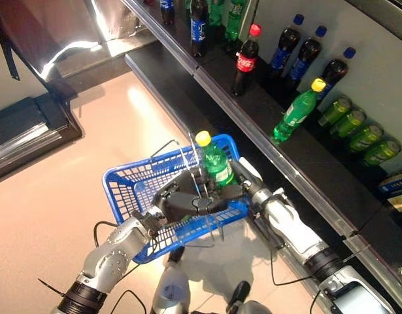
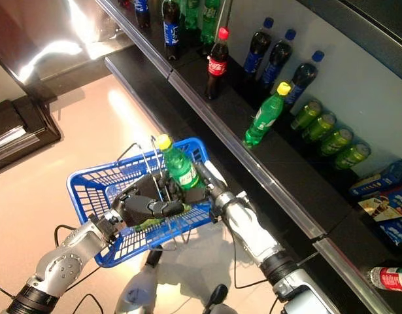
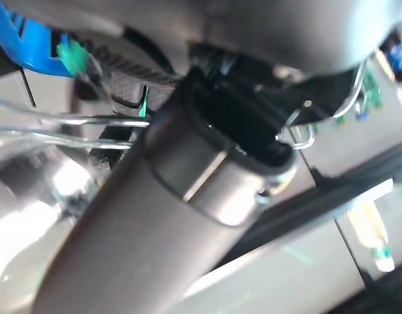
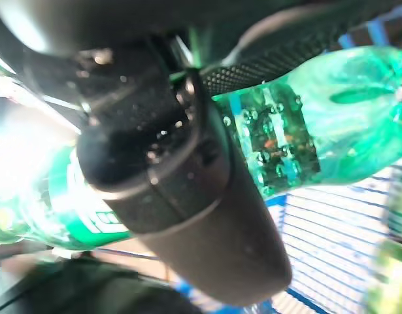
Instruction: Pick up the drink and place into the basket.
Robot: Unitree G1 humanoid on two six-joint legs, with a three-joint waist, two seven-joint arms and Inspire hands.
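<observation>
Right hand point(image 1: 234, 190) grips the green bottle point(image 1: 217, 165) above the blue basket point(image 1: 132, 186); left hand point(image 1: 187, 204) clutches the basket's wire handle.

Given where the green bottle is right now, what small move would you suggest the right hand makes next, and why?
Probably lower it a little further, then let go. The right hand is curled round the green bottle, which is held tilted over the blue basket, its yellow cap well above the rim. The left hand holds the basket by its wire handles.

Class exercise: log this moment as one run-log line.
phase: placing | right hand: shut on bottle, over basket | left hand: at basket handles, grip unclear | bottle: not released
</observation>
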